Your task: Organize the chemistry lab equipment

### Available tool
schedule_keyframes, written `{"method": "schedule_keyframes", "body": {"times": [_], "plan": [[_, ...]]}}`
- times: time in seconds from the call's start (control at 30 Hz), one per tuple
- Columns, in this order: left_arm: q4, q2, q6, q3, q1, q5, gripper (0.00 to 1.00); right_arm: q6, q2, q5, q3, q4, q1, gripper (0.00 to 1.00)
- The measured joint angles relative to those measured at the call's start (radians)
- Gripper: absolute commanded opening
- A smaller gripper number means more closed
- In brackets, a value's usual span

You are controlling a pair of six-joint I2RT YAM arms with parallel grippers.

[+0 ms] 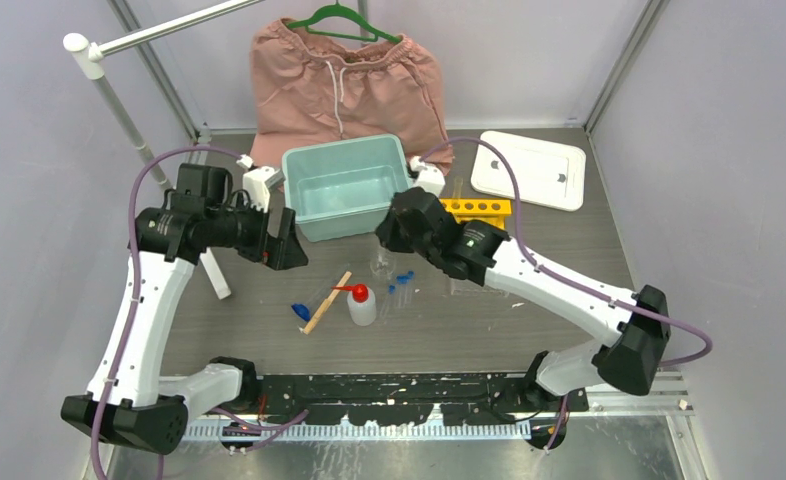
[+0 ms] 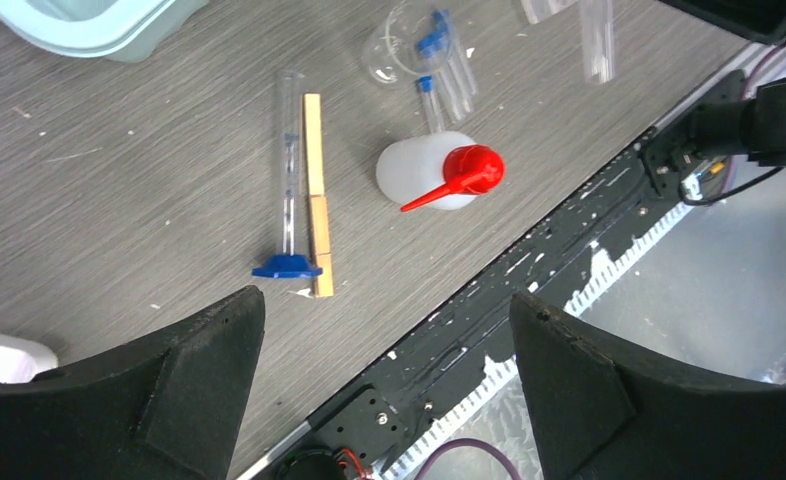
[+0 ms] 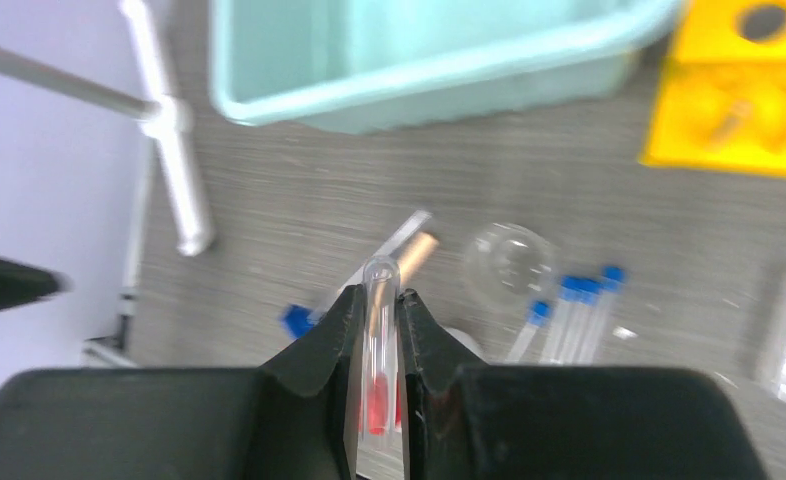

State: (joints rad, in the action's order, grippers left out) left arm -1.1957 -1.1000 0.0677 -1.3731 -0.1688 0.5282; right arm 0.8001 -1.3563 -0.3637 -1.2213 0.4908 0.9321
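Clear tube (image 3: 378, 280) pinched in right end effector (image 3: 380, 302) above tabletop (image 3: 589, 200), yellow rack (image 3: 729, 130) well apart | left end effector (image 2: 387, 305) spread, empty | risk: slick tube could slide or tilt, missing a rack hole

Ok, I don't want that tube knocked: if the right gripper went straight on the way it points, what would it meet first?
Likely the teal bin on the table: its side shows ahead, past the tip of the clear tube held in the right gripper. Depth is unclear, though.
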Motion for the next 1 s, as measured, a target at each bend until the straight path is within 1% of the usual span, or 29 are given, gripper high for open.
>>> {"method": "schedule_keyframes", "body": {"times": [0.17,0.3,0.5,0.73,0.9,1.0], "plan": [[0.019,0.007,-0.043,0.000,0.000,0.068,0.88,-0.006,-0.117,0.000,-0.199,-0.073,0.074,0.01],[0.037,0.006,-0.088,0.000,0.000,0.111,0.84,-0.006,-0.185,0.000,-0.262,-0.139,0.121,0.01],[0.071,0.006,-0.140,0.006,0.000,0.132,0.77,0.026,-0.235,0.043,-0.280,-0.209,0.153,0.01],[0.106,0.006,-0.171,0.018,0.000,0.154,0.69,0.074,-0.240,0.094,-0.280,-0.282,0.160,0.01],[0.108,0.005,-0.179,0.021,0.000,0.163,0.60,0.091,-0.240,0.109,-0.280,-0.307,0.165,0.01],[0.109,0.000,-0.185,0.021,0.000,0.166,0.58,0.095,-0.241,0.116,-0.280,-0.312,0.169,0.01]]}}
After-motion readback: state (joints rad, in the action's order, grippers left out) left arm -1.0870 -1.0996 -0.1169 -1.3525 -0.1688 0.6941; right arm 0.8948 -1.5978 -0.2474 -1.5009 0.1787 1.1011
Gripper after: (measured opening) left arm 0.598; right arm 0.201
